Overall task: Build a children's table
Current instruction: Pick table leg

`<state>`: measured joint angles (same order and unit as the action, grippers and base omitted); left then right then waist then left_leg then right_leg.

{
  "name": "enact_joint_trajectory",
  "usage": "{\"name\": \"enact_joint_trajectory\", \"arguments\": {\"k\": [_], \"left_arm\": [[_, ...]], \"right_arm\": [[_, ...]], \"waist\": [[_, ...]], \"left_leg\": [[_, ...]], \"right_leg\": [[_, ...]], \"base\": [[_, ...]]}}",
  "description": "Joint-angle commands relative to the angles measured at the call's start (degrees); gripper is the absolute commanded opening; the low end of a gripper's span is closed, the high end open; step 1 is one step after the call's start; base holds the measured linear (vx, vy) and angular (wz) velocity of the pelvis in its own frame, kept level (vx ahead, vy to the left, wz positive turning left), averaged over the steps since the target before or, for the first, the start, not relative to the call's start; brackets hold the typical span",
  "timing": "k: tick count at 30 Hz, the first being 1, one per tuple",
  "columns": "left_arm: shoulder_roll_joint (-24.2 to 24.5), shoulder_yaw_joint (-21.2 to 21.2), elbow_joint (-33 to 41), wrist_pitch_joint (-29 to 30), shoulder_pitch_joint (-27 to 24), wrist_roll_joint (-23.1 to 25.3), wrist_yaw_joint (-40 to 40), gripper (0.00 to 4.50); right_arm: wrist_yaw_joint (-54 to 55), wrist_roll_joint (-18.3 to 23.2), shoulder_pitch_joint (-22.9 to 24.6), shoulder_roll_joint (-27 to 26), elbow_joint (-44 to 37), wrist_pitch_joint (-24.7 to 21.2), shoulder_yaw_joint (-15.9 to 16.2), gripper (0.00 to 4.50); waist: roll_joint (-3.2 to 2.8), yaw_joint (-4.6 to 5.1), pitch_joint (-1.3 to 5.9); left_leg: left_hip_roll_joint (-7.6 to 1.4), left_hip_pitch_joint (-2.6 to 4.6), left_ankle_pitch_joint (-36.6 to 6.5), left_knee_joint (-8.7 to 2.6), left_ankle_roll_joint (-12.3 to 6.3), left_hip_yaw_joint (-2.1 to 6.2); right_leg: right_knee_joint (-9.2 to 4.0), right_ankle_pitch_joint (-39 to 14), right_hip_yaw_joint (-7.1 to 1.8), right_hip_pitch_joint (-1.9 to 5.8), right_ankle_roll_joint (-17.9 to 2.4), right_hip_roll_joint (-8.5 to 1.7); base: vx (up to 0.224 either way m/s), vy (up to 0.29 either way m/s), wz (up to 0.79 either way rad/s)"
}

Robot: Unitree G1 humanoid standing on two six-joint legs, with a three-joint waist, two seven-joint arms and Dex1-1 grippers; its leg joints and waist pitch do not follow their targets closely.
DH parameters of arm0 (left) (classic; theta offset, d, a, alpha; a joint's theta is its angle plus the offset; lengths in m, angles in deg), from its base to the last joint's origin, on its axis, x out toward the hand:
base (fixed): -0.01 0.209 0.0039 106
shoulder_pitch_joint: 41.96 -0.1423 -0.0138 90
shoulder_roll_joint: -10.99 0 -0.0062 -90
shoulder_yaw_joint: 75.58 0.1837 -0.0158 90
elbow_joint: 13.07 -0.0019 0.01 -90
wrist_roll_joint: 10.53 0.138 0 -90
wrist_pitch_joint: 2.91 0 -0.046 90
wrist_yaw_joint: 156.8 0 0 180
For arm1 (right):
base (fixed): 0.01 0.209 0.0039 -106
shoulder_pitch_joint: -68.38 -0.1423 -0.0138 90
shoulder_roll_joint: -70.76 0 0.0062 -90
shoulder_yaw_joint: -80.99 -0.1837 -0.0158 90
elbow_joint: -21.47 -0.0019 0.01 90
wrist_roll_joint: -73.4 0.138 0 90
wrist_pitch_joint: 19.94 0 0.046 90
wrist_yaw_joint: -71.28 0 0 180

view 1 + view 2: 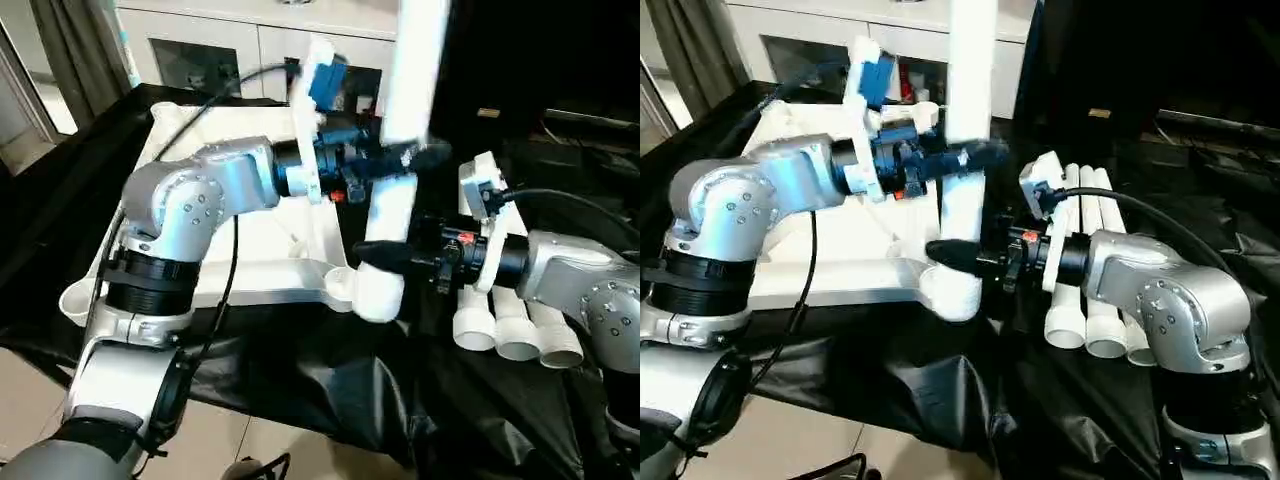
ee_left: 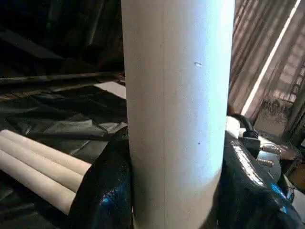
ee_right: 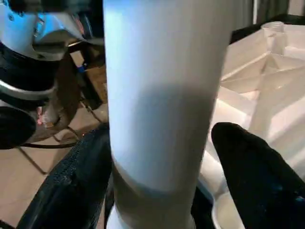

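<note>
We see the white plastic rectangular tabletop (image 1: 250, 250) lying upside down on a black sheet (image 1: 330, 390), with its ribbed underside facing up. One long white tubular leg (image 1: 400, 130) is held upright in the air beside the round corner socket (image 1: 365, 290) at the near corner of the tabletop, on the robot's right side. Our left gripper (image 1: 400, 160) reaches across the tabletop and pinches this leg at about the middle of its visible height; in the left wrist view the two black fingers (image 2: 102, 186) press against both sides of the tube. Our right gripper (image 1: 955, 255) comes from the other side, lower down, just above the leg's lower end. In the right wrist view one of its black fingers (image 3: 71, 186) lies against the leg, while the other one (image 3: 252, 167) stands a little apart from it, so we read its jaws as spread around the leg and not squeezing it. Three more white legs (image 1: 1095, 300) lie side by side on the black sheet, just beside the right forearm (image 1: 1160, 285), with their flared ends toward the robot. A white cabinet with glass doors (image 1: 210, 55) stands behind the tabletop.
</note>
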<state>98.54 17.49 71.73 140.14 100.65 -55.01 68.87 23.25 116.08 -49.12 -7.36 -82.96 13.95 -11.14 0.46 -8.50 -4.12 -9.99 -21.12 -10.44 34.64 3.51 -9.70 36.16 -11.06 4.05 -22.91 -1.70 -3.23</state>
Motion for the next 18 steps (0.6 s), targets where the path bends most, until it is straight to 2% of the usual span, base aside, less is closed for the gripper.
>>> {"name": "enact_joint_trajectory", "arguments": {"k": [1,13,18], "left_arm": [[0.3,0.1,0.7,0.0,0.6,0.2,0.7,1.86],[-0.1,-0.4,-0.4,-1.3,1.2,0.7,1.8,1.86],[-0.2,-0.7,-0.9,-1.4,1.6,0.9,2.1,1.86]], "right_arm": [[-0.4,0.7,-1.0,0.5,0.1,-0.8,-0.6,3.45],[-0.9,1.8,-0.2,1.3,0.0,-1.9,0.6,2.58],[-0.7,1.3,-0.1,1.3,0.1,-1.8,1.1,2.16]], "waist": [[-0.08,-0.26,4.86],[0.02,-0.35,4.88],[-0.14,-0.39,4.92]], "left_leg": [[-2.54,0.10,-4.7,-3.17,-0.47,0.98],[-2.50,0.10,-4.5,-3.15,-0.48,0.96],[-2.54,0.07,-4.6,-3.14,-0.35,1.00]], "right_leg": [[-4.37,-8.2,-3.11,3.88,-9.4,-4.88],[-4.45,-9.0,-3.11,3.86,-8.8,-4.88],[-4.44,-8.5,-3.09,3.85,-9.0,-4.88]], "base": [[0.000,0.000,0.00],[0.000,0.000,0.00],[0.000,0.000,0.00]]}}
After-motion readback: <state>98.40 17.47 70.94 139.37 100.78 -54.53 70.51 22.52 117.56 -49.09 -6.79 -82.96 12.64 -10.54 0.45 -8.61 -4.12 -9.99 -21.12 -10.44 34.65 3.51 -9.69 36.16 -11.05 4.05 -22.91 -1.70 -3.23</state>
